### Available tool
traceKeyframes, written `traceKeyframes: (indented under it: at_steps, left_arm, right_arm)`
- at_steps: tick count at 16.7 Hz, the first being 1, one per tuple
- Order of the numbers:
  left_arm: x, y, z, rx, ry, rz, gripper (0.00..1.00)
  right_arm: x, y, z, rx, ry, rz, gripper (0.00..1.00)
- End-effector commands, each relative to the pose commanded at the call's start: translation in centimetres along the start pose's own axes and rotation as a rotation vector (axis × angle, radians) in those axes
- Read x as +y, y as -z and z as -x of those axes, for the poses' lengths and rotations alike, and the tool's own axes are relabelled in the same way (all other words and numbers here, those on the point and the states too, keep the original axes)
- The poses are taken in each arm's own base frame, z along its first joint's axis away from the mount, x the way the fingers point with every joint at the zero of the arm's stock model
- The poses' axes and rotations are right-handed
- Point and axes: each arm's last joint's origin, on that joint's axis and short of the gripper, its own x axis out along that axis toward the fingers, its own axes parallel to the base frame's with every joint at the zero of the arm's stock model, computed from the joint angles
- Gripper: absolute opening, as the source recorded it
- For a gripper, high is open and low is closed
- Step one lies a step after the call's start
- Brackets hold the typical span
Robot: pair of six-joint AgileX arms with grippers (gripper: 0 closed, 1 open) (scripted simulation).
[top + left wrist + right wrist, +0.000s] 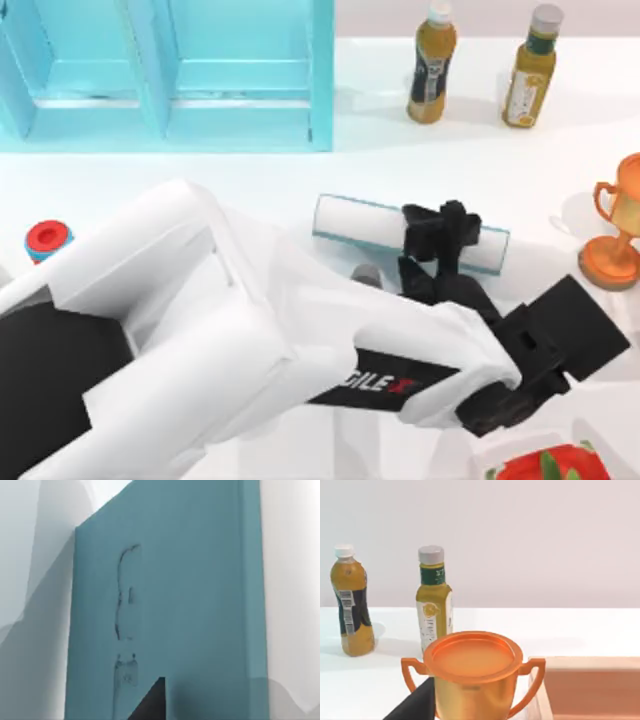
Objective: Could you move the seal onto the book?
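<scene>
The book [360, 222] lies right of the table's middle, showing white page edges inside a teal border. Its plain teal cover [200, 605], with a faint dark outline on it, stands close in front of the left wrist camera. My left arm reaches from the lower left across the table, and my left gripper [440, 238] hangs over the book's right half. The seal is hidden. A dark part of my right gripper [415, 707] sits beside an orange trophy [472, 672] at the table's right.
A light-blue shelf unit [170, 70] stands at the back left. Two yellow drink bottles [432, 62] [530, 68] are at the back right and the trophy [618, 225] at the right edge. A red-capped item [47, 240] is far left. A red-and-green dish [545, 465] sits at the front.
</scene>
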Motion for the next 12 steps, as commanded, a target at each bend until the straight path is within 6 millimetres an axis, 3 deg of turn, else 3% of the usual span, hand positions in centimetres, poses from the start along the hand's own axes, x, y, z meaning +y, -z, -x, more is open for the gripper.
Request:
traceKeyframes:
  at_steps: [2, 3, 12]
  left_arm:
    - [0.0, 0.0, 0.0, 0.0, 0.0, 0.0, 0.98]
    - [0.0, 0.0, 0.0, 0.0, 0.0, 0.0, 1.0]
    - [0.06, -0.02, 0.04, 0.001, -0.001, -0.002, 1.0]
  right_arm:
    - [0.0, 0.0, 0.0, 0.0, 0.0, 0.0, 1.0]
    - [0.0, 0.0, 0.0, 0.0, 0.0, 0.0, 1.0]
    - [0.0, 0.0, 0.0, 0.0, 0.0, 0.0, 1.0]
